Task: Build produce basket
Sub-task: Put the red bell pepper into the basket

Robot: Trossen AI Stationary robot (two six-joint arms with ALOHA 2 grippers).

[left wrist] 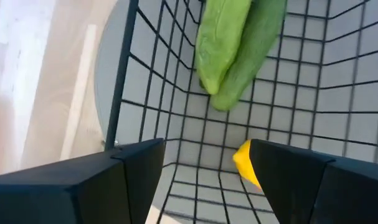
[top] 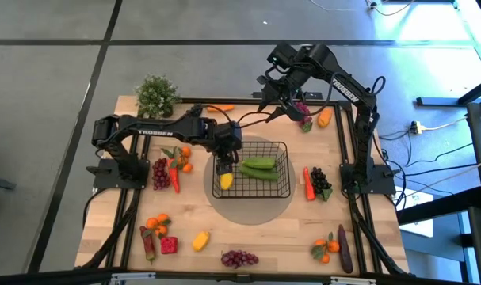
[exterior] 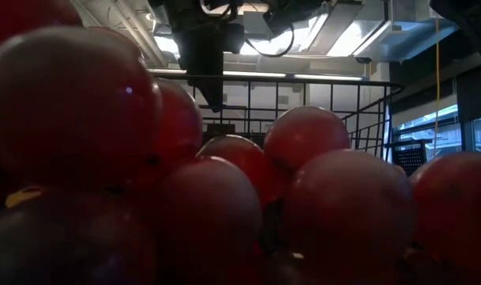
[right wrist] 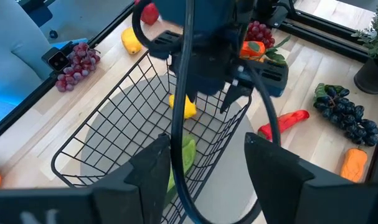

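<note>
Yellow plastic lemon (top: 225, 181) sits loose under spread left hand (top: 224, 167) in black wire basket (top: 281, 190); lifting could snag mesh.

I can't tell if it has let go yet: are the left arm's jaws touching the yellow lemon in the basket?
Cannot tell. In the left wrist view the lemon lies partly hidden behind one finger of the left gripper; jaws open, no gap or contact plainly shows.

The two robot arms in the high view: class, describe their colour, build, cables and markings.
Both the left arm and the right arm are black, jointed, with white TROSSEN lettering. Black cables loop along them. Each ends in two flat dark fingers.
</note>
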